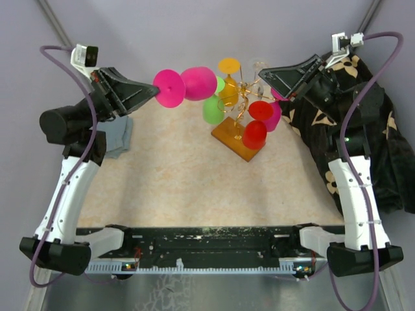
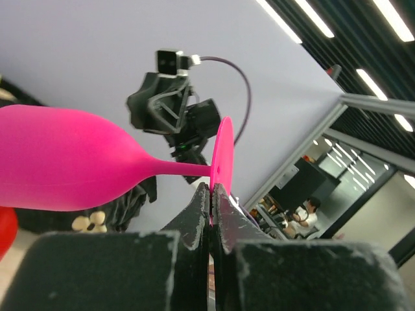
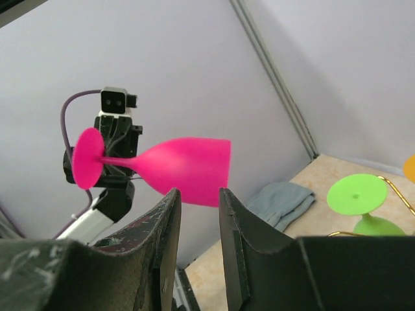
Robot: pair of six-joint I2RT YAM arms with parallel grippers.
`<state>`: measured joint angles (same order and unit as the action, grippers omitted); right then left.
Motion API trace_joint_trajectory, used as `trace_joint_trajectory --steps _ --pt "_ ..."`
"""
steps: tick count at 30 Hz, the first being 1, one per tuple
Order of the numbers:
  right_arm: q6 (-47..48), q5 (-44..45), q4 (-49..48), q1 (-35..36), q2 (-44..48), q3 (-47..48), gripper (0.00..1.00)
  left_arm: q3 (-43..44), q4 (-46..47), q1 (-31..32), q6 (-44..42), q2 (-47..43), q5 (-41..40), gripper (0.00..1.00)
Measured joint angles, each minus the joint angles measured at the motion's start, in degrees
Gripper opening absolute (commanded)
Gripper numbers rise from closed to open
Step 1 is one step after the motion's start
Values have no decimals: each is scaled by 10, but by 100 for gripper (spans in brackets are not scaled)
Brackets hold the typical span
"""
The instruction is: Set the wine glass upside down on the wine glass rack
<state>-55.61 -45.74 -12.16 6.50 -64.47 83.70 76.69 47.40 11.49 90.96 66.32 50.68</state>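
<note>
At far left, on the beige speckled tabletop [image 1: 181, 188], a crumpled grey cloth [image 1: 120, 136] lying just under the left arm's wrist. Above it, the left gripper [image 1: 154, 92] pressed tight together, pinching the edge of the flat round foot of a smooth, opaque bright pink wine glass [image 1: 188, 84]. Held sideways in the air, foot at the fingertips, bowl pointing right toward the rack, not set on it. Unclear from above whether the bowl touches anything hanging there. Just right of centre, toward the back of the table, the wine glass rack [image 1: 241, 97]: a thin gold wire tree with curled arms on a flat rectangular amber-brown base. Crowded around its arms, a lime green glass [image 1: 213, 109], an orange glass [image 1: 228, 67] and a red glass [image 1: 255, 134]. Further right, the right gripper [image 1: 266, 74] raised beside the rack's top, fingers spread apart with nothing between them. At far right, a black cloth with cream flowers [image 1: 379, 129] heaped beneath the right arm.
</note>
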Motion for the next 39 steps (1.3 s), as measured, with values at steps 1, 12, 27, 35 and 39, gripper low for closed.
trace_joint_trajectory --steps 1,12,27,35,39 --pt "6 5 9 0 2 0 31 0 -36 0 -14 -3 0 0" --pt "49 47 88 -3 11 4 31 0 -388 0 -165 -19 -4 0" --pt "62 56 111 -8 16 16 31 -58 -560 95 -237 1 -49 0" --pt "70 57 127 -10 17 23 31 -58 -548 114 -233 56 -60 0" --pt "72 58 132 -10 17 23 31 -49 -540 124 -233 89 -64 0"
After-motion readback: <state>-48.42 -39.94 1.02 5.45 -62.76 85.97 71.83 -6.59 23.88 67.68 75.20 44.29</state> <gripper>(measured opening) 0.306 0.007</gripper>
